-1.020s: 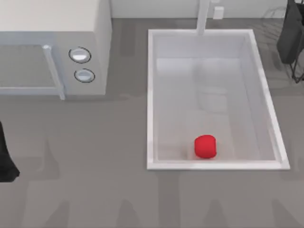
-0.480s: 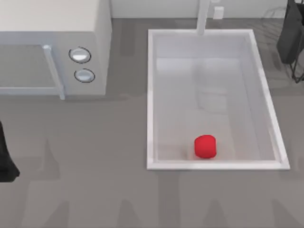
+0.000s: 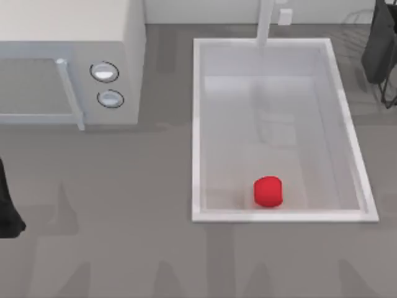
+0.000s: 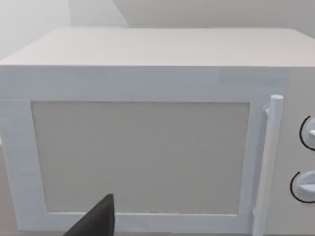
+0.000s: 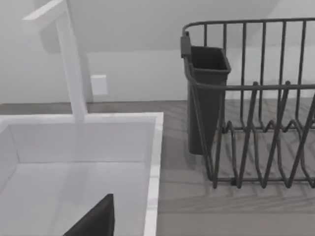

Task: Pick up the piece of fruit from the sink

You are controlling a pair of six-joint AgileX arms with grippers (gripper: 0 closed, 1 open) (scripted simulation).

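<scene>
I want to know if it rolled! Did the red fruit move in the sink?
No. The piece of fruit sits at the same spot near the sink rim's near edge, unchanged from before.

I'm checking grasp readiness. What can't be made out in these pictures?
- Left hand: cut off by the left wrist view's edge; finger gap unseen.
- Right hand: cut off likewise in the right wrist view.
- Fruit: its underside in the sink is hidden from the top view.

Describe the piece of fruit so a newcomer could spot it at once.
Start at the white sink, the big rectangular basin on the table's right half, right of the microwave. The piece of fruit lies on the basin's floor near the front wall, far from the faucet post. It is the scene's one bright-red thing: a small, smooth, rounded lump.
</scene>
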